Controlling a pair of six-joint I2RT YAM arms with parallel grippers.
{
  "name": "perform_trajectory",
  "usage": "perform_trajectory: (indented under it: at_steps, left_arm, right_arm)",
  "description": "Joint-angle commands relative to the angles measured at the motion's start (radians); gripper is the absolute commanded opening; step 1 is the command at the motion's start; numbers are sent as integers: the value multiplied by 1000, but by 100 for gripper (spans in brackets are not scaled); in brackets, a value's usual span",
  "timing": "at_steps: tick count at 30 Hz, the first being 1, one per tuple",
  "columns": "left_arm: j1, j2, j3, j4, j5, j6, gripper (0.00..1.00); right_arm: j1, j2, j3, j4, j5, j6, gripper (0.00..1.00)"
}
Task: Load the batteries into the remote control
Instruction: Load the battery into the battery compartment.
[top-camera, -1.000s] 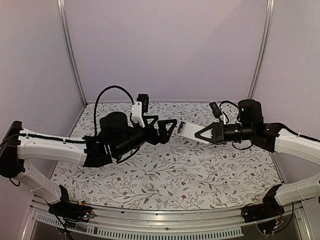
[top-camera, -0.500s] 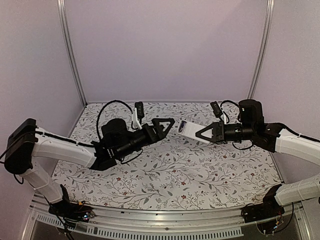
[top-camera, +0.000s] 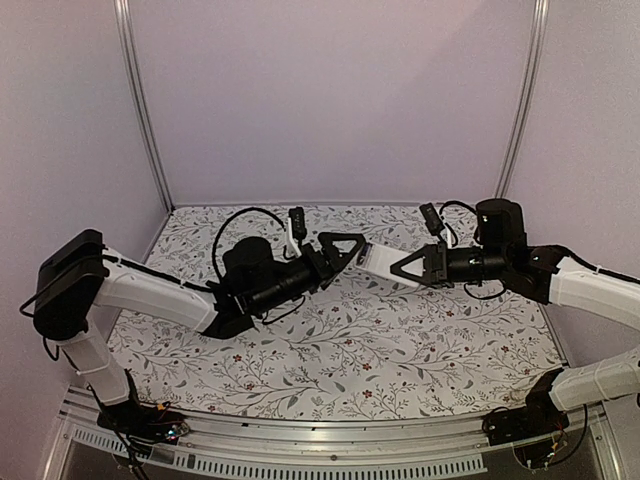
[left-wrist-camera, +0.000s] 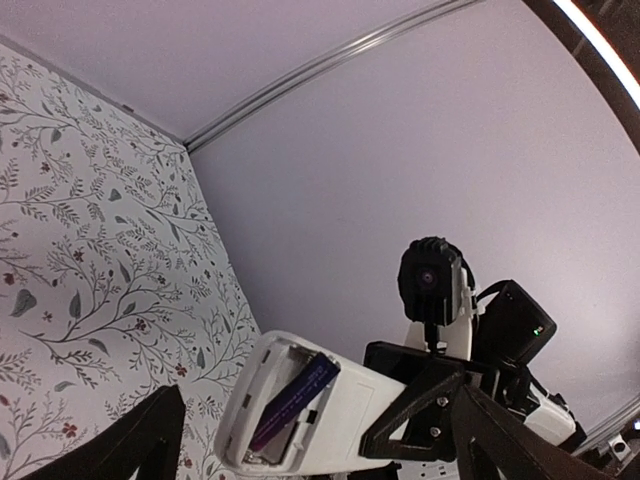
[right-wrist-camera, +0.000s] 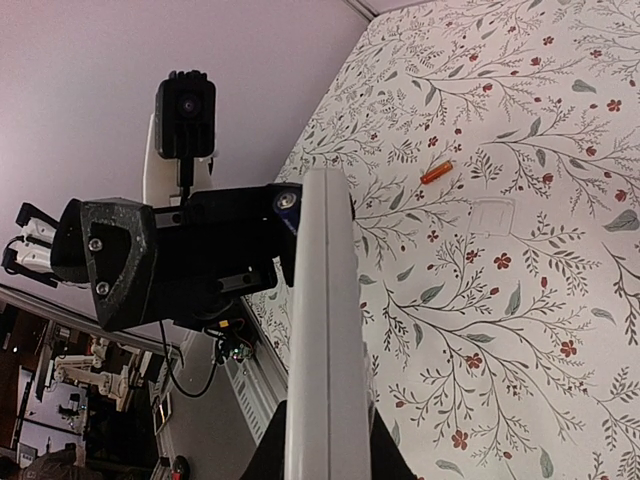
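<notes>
Left gripper (top-camera: 350, 252): jaws released and spread wide, nothing between them. In the left wrist view its fingers (left-wrist-camera: 140, 445) stand far apart at the lower corners of the frame. It is raised above the table (top-camera: 330, 350) and points at the right arm.

Right gripper (top-camera: 398, 268): clenched on the remote control (top-camera: 375, 257), gripping it near one end. It is also held in the air.

Remote control: roughly level, free end pointing at the left gripper. In the top view that end sits just beside the left fingertips; I cannot tell whether they touch. White back faces the left wrist camera, with the battery bay (left-wrist-camera: 268, 372) uncovered at the free end.

Dark battery (left-wrist-camera: 295, 400): lies in the bay, slanted. One end is low inside and the other rides up at the bay's inner edge. It does not look flat. No finger is on it.

Orange battery (right-wrist-camera: 437, 172): lies on the patterned table, well apart from both grippers and from the remote.

A pale square piece (right-wrist-camera: 493, 215) lies flat on the table near the orange battery, not touching it. Too faint to say what it is.
</notes>
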Motion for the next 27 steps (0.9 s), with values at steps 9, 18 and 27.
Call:
perform_trajectory:
  at_steps: [9, 18, 27]
  left_arm:
    - [6, 96, 45, 80, 38, -129, 88]
    - [12, 111, 51, 80, 24, -143, 78]
    - [13, 116, 53, 80, -3, -166, 71]
  right_arm:
    - [8, 5, 29, 0, -8, -18, 0]
    - [11, 10, 34, -18, -5, -38, 0]
    - [17, 3, 32, -40, 10, -60, 0]
